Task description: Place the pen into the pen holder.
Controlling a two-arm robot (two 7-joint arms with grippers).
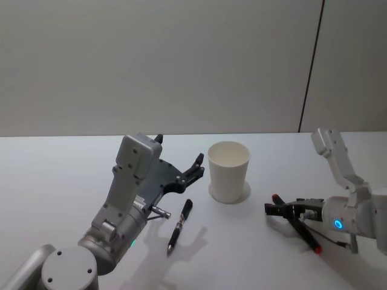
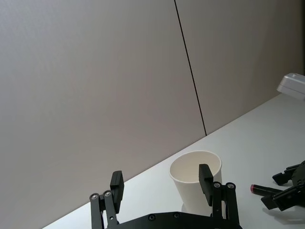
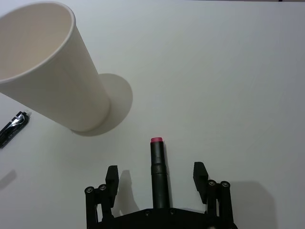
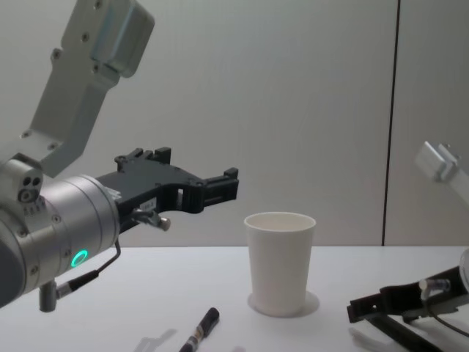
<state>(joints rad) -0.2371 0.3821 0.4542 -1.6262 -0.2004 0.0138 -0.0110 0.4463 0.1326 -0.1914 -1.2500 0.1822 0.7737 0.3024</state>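
The black pen (image 1: 179, 226) lies flat on the white table (image 1: 60, 175), to the left of the paper cup (image 1: 228, 172) and nearer the robot than the cup's base. It is apart from the cup, with one end angled toward it. The left gripper (image 1: 179, 152) hangs in the air above that pen, also left of the cup. In the chest view it sits higher than the cup's rim and points toward the cup. Its two fingers (image 2: 116, 185) are spread wide with nothing between them, and they touch neither pen nor cup. The cup stands upright on the table with its rolled rim and open mouth facing up. To the right of the cup, and well apart from it, a second pen with a red end (image 3: 158, 164) lies flat on the table, its red end turned toward the cup. The right gripper (image 3: 156, 172) is down low at the table over this red-ended pen. Its fingers (image 3: 199, 172) are spread on either side of the barrel, each a clear gap away from it, so the pen lies between them without being pinched.
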